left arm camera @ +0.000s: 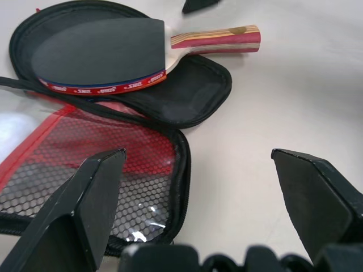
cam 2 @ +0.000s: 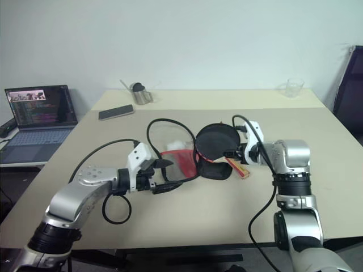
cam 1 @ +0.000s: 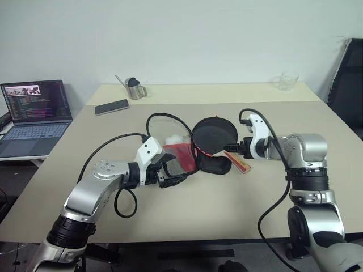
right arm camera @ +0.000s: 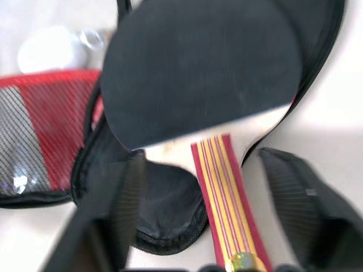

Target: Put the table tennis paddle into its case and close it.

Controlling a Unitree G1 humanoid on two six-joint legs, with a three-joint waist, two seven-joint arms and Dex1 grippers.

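**Desk:** What sits at the center of the table?

**Photographer:** The case lies unzipped and folded open on the beige table. Its red mesh-pocket half faces up toward the robot's left, its black-lined half toward the right. The table tennis paddle rests on that black half, black rubber face up. Its striped handle angles off the case's rim toward the right gripper.

**Desk:** And the 2 grippers?

**Photographer:** The right gripper is poised at the paddle's neck, its 2 fingers spread wide to either side of the handle. Neither finger is visibly pressing it. The left gripper sits at the edge of the red mesh half, jaws spread as wide apart, with bare table between the fingertips. It is gripping nothing.

**Desk:** Is the paddle fully inside?

**Photographer:** No. The blade lies on the open lining, the handle sticks out over the table, and the zipper rim is undone all round.

**Desk:** Anything else in frame?

**Photographer:** A phone and a small metal jug stand near the far-left edge. A clear glass is at the far right. An open laptop sits on a side surface to the left.
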